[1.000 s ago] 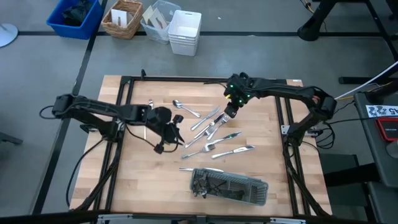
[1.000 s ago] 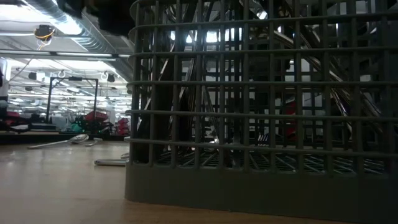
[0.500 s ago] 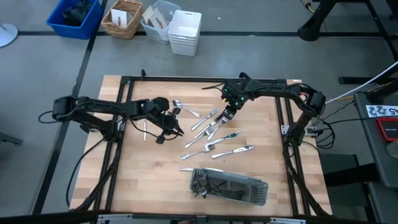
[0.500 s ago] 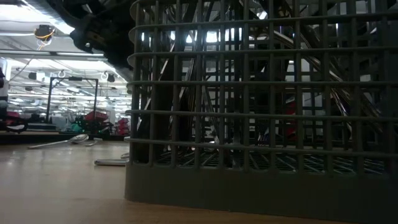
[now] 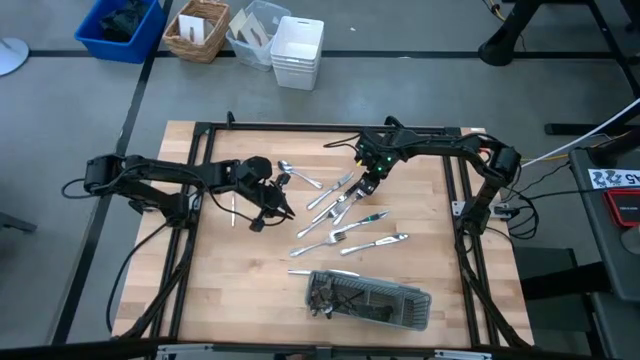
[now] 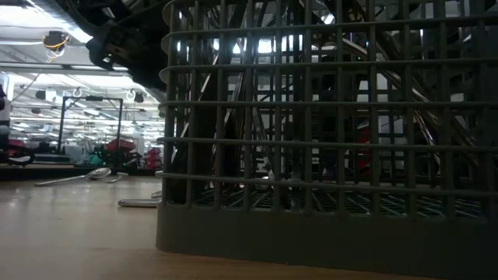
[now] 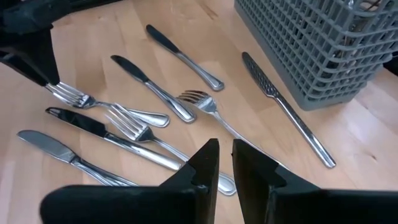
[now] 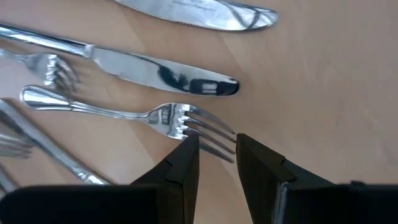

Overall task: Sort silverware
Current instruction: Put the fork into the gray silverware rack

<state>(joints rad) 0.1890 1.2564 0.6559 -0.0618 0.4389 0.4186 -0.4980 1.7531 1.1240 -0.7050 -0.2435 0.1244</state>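
Silverware: scattered loose on the wooden table, mid-table, forks and knives fanned between the two grippers; one knife just beside the tray's far side.
Tray: grey mesh, near the table's front edge; holds a few upright pieces at its left end, exact kinds hard to tell through the mesh.
Left gripper: above the table left of the pile, fingers nearly together with only a thin gap, grasping nothing.
Right gripper: low over a fork at the pile's far end, fingers slightly parted beside the tines, nothing clasped.
Bins: on the floor beyond the table.
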